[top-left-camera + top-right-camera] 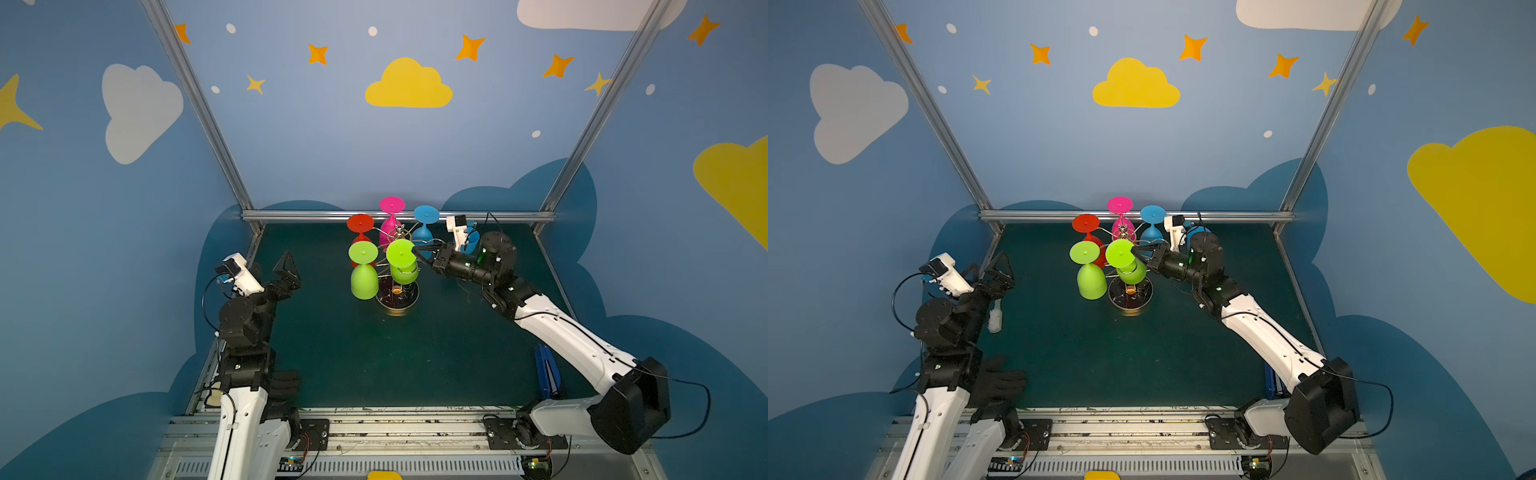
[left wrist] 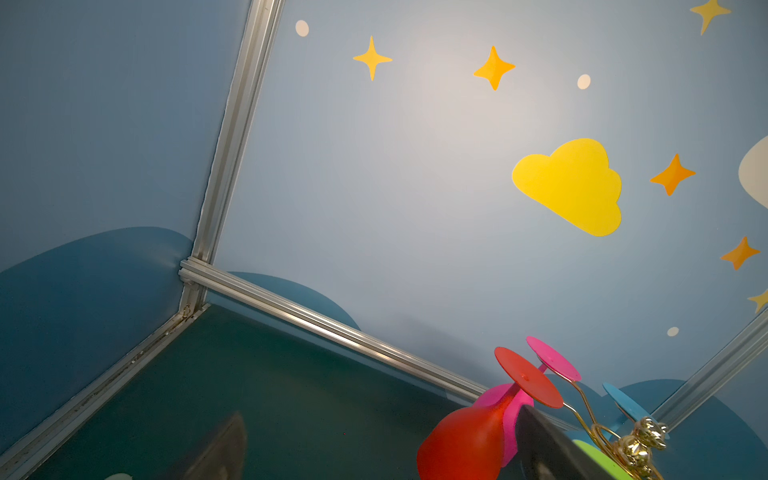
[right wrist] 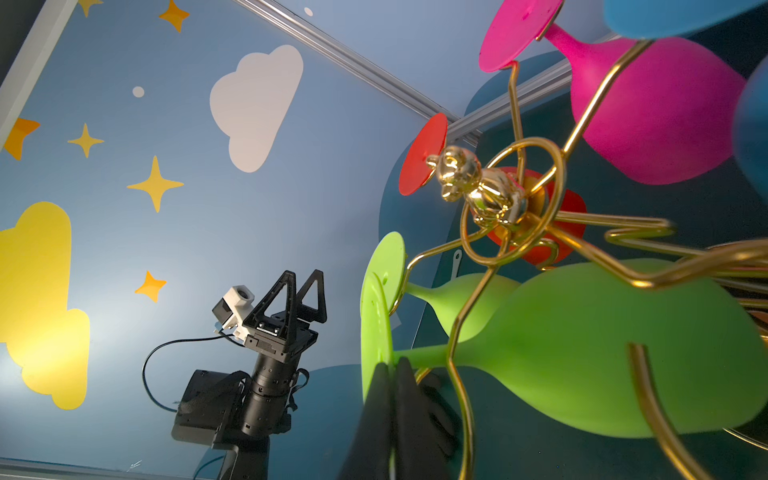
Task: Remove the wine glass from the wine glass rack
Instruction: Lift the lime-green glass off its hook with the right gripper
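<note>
The wine glass rack point(image 1: 397, 305) point(image 1: 1130, 303), gold wire on a dark disc base, stands at the table's back middle, with its gold hub point(image 3: 490, 195) close in the right wrist view. Red point(image 1: 360, 223), pink point(image 1: 391, 205), blue point(image 1: 426, 214) and green point(image 1: 364, 282) glasses hang from it upside down. My right gripper point(image 1: 417, 250) point(image 1: 1137, 251) point(image 3: 390, 370) is shut on the rim of the foot of a second green wine glass point(image 1: 401, 254) point(image 3: 582, 345), whose stem lies against a gold arm. My left gripper point(image 1: 286, 266) point(image 1: 998, 266) point(image 2: 380, 415) stands open and empty, far left of the rack.
A blue thing point(image 1: 472, 243) sits half hidden behind my right wrist. A white brush point(image 1: 994, 318) and a black glove point(image 1: 1000, 382) lie by the left arm. A blue object point(image 1: 546, 372) lies at the table's right edge. Walls enclose three sides.
</note>
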Robot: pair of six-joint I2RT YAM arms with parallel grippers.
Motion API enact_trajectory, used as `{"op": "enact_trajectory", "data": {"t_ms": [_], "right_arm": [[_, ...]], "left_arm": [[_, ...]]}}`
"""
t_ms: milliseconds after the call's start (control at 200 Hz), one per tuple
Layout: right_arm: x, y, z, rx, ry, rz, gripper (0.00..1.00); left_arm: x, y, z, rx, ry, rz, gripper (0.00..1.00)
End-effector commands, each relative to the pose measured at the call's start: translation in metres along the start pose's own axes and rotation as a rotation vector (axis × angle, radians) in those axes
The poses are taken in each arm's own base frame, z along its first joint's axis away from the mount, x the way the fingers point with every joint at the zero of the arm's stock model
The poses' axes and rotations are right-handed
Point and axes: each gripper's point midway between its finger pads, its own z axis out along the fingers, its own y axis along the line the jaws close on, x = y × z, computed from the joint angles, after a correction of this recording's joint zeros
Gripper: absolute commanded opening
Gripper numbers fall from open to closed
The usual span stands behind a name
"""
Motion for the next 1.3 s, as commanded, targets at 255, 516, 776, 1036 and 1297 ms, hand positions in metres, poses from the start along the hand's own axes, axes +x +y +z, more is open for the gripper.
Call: {"op": "enact_trajectory", "data": {"t_ms": [255,516,776,1036,1297], "right_arm": [[-0.011,0.019,0.009,-0.064,-0.001,-0.026,0.00],[0.000,0.021,0.013,-0.073,0.044,-0.035,0.00],[0.012,0.026,0.008,-0.066,0.085,-0.053,0.00],[0.023,0.030,0.001,-0.056,0.108,-0.080,0.00],[0.032,0.033,-0.010,-0.041,0.125,-0.094,0.00]], "left_arm": [[-0.004,-0.002,-0.002,0.012,-0.019,0.000,0.99],[-0.004,-0.002,-0.002,0.011,-0.018,0.000,0.99],[-0.004,-0.002,-0.002,0.009,-0.019,0.000,0.99],[-0.005,-0.002,-0.002,0.008,-0.019,0.000,0.99],[-0.005,-0.002,-0.002,0.009,-0.020,0.002,0.99]]}}
